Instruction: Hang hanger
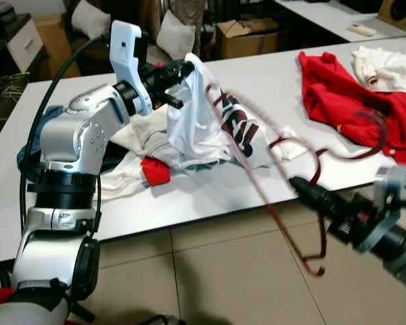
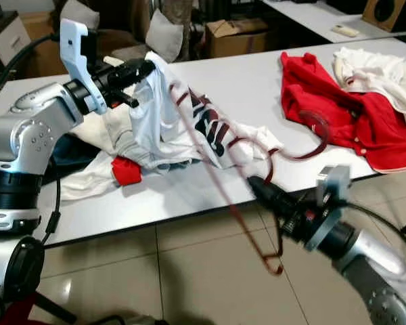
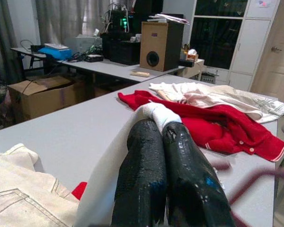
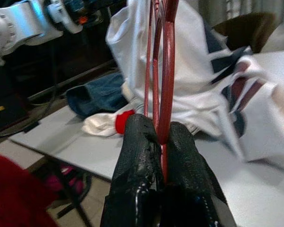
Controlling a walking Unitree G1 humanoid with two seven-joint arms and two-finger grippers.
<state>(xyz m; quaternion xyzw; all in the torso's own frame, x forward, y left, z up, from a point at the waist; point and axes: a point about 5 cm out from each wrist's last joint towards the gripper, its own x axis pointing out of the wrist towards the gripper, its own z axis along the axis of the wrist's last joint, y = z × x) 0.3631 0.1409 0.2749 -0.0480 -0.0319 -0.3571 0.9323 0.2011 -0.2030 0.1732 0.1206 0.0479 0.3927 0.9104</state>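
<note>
My left gripper (image 1: 183, 74) is shut on the top of a white shirt (image 1: 196, 115) with dark lettering, holding it up above the grey table (image 1: 271, 74). In the left wrist view the black fingers (image 3: 142, 165) pinch white cloth (image 3: 154, 111). My right gripper (image 1: 299, 184) hovers off the table's front edge, shut on a dark red wire hanger (image 1: 257, 183). The hanger is blurred; one end reaches up toward the lifted shirt and the other dips toward the floor. The right wrist view shows the hanger (image 4: 168, 71) clamped between the fingers (image 4: 135, 146), pointing at the shirt.
A red garment (image 1: 345, 101) and a white one (image 1: 392, 64) lie at the table's far right. More clothes, including blue jeans (image 1: 27, 156) and a red scrap (image 1: 155, 170), are heaped under the shirt. A cardboard box (image 1: 247, 34) stands behind the table. Tiled floor (image 1: 223, 271) lies in front.
</note>
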